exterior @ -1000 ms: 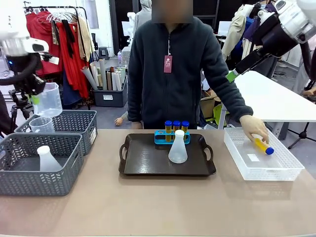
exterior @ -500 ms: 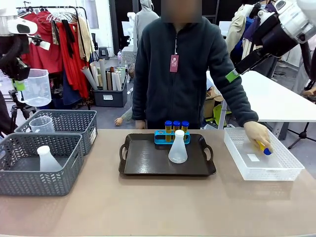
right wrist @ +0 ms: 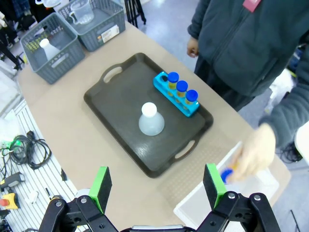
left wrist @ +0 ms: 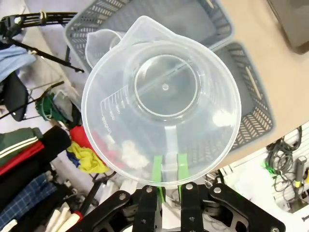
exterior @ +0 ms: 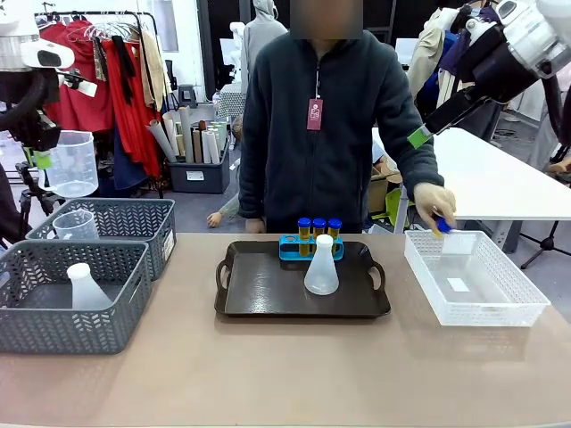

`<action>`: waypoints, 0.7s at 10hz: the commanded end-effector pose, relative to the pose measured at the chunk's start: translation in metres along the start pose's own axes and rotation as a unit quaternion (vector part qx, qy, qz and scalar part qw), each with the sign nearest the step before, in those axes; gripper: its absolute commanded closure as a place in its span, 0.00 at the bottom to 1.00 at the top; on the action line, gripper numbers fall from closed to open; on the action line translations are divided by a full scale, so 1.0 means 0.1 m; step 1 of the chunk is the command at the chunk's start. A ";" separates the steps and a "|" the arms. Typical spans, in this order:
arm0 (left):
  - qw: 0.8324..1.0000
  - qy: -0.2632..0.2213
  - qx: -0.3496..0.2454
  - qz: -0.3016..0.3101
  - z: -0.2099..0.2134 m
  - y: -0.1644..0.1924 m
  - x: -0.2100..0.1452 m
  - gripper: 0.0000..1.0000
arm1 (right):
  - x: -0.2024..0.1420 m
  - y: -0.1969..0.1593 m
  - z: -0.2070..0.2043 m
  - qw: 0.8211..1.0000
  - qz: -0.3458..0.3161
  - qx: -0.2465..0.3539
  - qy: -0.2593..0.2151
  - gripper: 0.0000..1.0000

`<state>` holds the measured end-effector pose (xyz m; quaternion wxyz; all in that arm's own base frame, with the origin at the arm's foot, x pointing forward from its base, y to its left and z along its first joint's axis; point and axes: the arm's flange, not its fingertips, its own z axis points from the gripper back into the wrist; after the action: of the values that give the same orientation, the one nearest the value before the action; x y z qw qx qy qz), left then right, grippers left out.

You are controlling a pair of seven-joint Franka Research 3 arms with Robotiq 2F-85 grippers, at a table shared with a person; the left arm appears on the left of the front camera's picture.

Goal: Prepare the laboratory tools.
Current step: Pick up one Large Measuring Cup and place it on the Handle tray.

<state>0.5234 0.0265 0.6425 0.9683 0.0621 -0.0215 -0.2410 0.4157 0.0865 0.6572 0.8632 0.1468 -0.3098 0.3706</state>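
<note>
The robot's left hand (left wrist: 169, 166) is black and angular, with round silver screw heads (left wrist: 185, 186) at its joints and bright green pads (left wrist: 156, 170) on both fingers. The right hand (right wrist: 157, 186) matches it: black links, green pads, silver screws. Above the tabletop (exterior: 285, 374), the left arm (exterior: 31, 53) and right arm (exterior: 535, 36) are glossy white with black joints. Beyond the tabletop, the person (exterior: 330, 134) wears a dark grey zipped fleece with a high collar and long sleeves, and a maroon tag (exterior: 315, 114) on the chest.

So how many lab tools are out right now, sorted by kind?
Blue-capped tubes: 4 (three in the rack, one in the person's hand)
Conical flasks: 2 (one on the tray, one in the front basket)
Measuring beakers: 2 (one in the left gripper, one in the rear basket)
Total: 8
</note>
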 end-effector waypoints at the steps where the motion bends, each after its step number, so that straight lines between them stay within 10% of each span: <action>1: 1.000 0.014 0.028 0.001 0.20 0.00 -0.06 1.00 | -0.01 0.00 0.00 1.000 0.000 0.000 -0.001 0.00; 7: 0.991 -0.051 0.100 -0.078 1.67 -0.47 -0.17 1.00 | -0.01 0.00 0.00 1.000 0.000 0.000 -0.001 0.00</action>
<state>0.4683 -0.0242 0.7863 0.9409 0.1298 -0.0892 -0.2997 0.4157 0.0864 0.6572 0.8632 0.1468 -0.3098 0.3705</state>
